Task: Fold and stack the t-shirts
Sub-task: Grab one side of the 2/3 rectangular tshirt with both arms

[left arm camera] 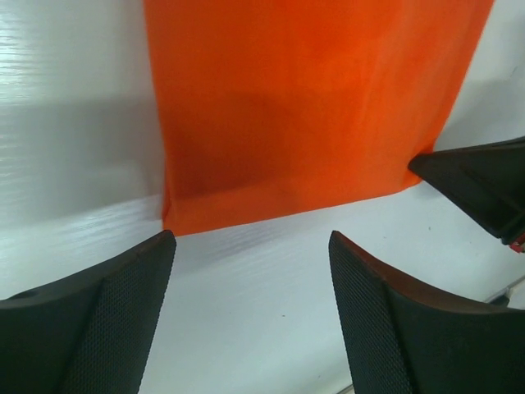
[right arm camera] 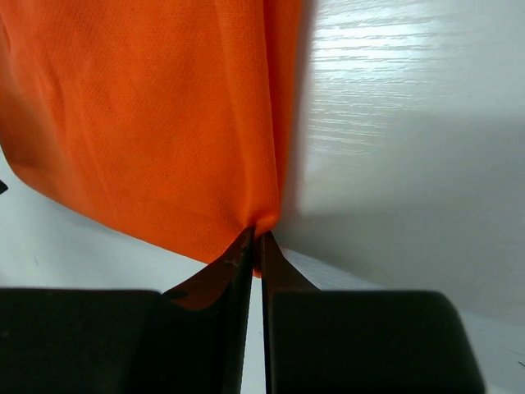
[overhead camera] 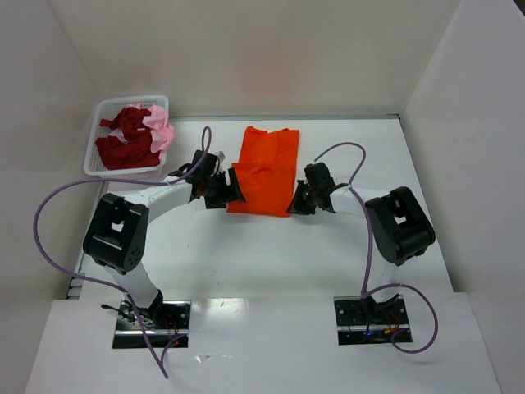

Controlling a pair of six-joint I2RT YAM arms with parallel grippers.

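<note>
Clearly must look first at the orange t-shirt [overhead camera: 264, 168]: spread flat in the middle of the tabletop [overhead camera: 271, 254], far end toward 12 o'clock and near edge toward 6 o'clock in the top view, so with long axis running 12 to 6, and with sides seemingly turned in to make a narrow strip. Can find the right hand [overhead camera: 303, 199] at the 5 o'clock corner of that near edge, fingers pressed together with a pinch of the orange corner between the tips, well visible from the right wrist. Can find the left hand [overhead camera: 223, 190] at the 7 o'clock corner, spread wide and holding nothing, tips hanging just short of the edge and apart from the cloth in the left wrist view. Equally near to the cloth on both sides, each at own corner, with arms bent inward and wrists tipped down toward the tabletop. Probably calls next for bringing the left hand a little toward 12 o'clock over its corner and closing there, before lifting both corners together. Farther off, at 10 o'clock, see the white basket [overhead camera: 98, 111] with the dark red t-shirt [overhead camera: 123, 146] and the pale pink t-shirt [overhead camera: 161, 127] crumpled inside.
</note>
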